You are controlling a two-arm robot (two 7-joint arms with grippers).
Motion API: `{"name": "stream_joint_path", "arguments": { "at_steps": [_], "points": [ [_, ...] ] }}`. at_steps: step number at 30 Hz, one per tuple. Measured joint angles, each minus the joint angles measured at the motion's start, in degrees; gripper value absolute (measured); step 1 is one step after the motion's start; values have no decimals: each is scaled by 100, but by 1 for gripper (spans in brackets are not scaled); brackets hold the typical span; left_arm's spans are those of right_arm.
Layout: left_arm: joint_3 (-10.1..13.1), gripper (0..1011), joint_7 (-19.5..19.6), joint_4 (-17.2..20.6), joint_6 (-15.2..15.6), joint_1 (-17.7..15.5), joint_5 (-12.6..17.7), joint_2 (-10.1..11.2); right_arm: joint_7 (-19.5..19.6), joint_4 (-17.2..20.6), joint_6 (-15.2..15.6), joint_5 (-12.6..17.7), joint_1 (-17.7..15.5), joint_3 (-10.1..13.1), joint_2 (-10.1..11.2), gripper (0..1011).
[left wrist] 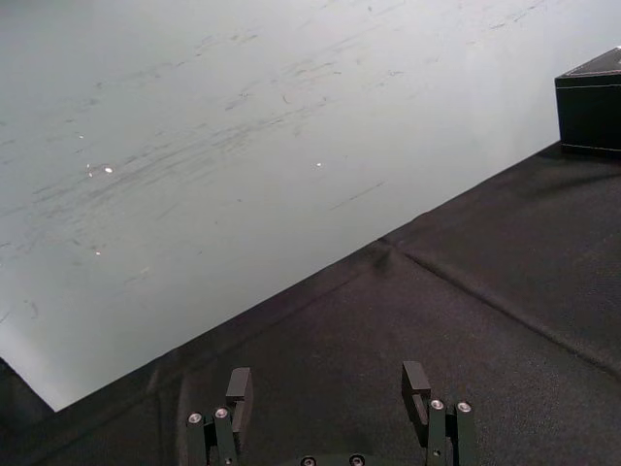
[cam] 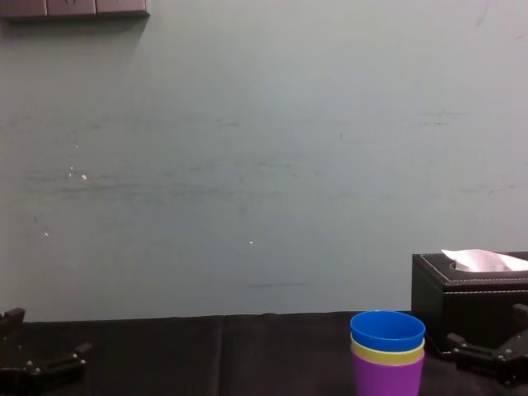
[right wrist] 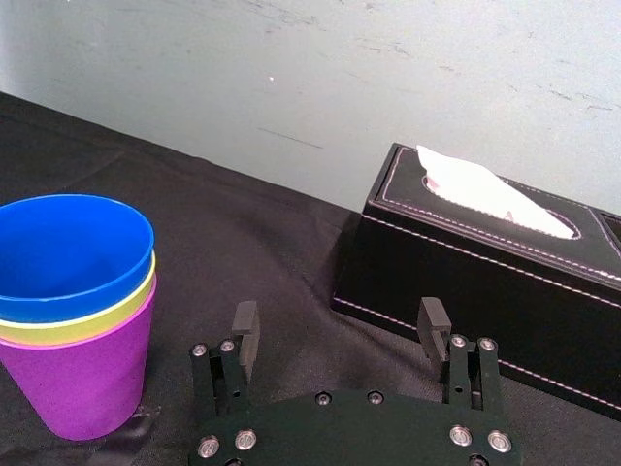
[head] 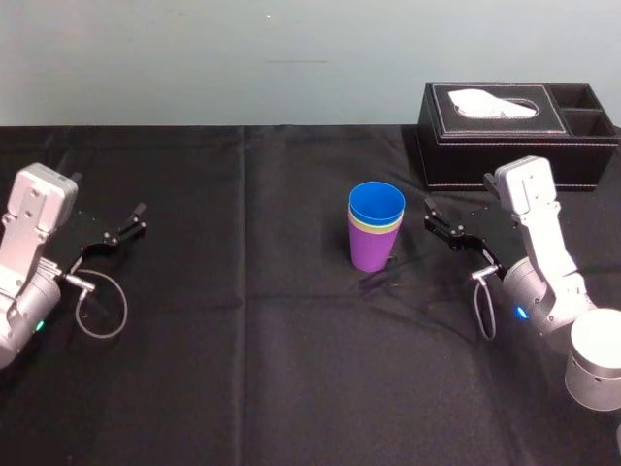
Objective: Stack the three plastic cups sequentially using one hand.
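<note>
Black-clothed table (head: 243, 369) | three cups (head: 375, 228) nested | right gripper (right wrist: 340, 320) near, apparently clear, jaws apart | left gripper (left wrist: 327, 379) jaws apart

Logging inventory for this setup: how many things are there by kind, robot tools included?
Plastic cups: 3, nested: blue cup, yellow-green cup, purple cup
Tissue box: 1
Tools: 2, left tool and right tool, both open
Total: 6

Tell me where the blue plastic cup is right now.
In the head view, the blue tapered plastic cup sits nested in the yellow-green plastic cup inside the purple plastic cup, slightly right of centre, just left of the right end effector.
</note>
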State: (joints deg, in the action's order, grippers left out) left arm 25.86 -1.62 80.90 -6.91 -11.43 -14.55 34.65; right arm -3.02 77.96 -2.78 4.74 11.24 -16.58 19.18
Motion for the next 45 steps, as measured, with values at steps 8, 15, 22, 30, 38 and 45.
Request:
{"name": "stream_joint_path", "arguments": {
  "at_steps": [8, 15, 22, 30, 38, 45],
  "points": [
    [0, 1011, 0, 0, 0, 0, 0, 0, 4, 5, 0, 0, -1, 0, 2, 1004],
    [0, 1011, 0, 0, 0, 0, 0, 0, 7, 8, 0, 0, -1, 0, 2, 1004],
    [0, 1012, 0, 0, 0, 0, 0, 0, 8, 7, 0, 0, -1, 0, 2, 1004],
    [0, 1011, 0, 0, 0, 0, 0, 0, 8, 7, 0, 0, -1, 0, 2, 1004],
    [0, 1011, 0, 0, 0, 0, 0, 0, 8, 8, 0, 0, -1, 0, 2, 1004],
    [0, 1011, 0, 0, 0, 0, 0, 0, 8, 8, 0, 0, -1, 0, 2, 1004]
  ]
}}
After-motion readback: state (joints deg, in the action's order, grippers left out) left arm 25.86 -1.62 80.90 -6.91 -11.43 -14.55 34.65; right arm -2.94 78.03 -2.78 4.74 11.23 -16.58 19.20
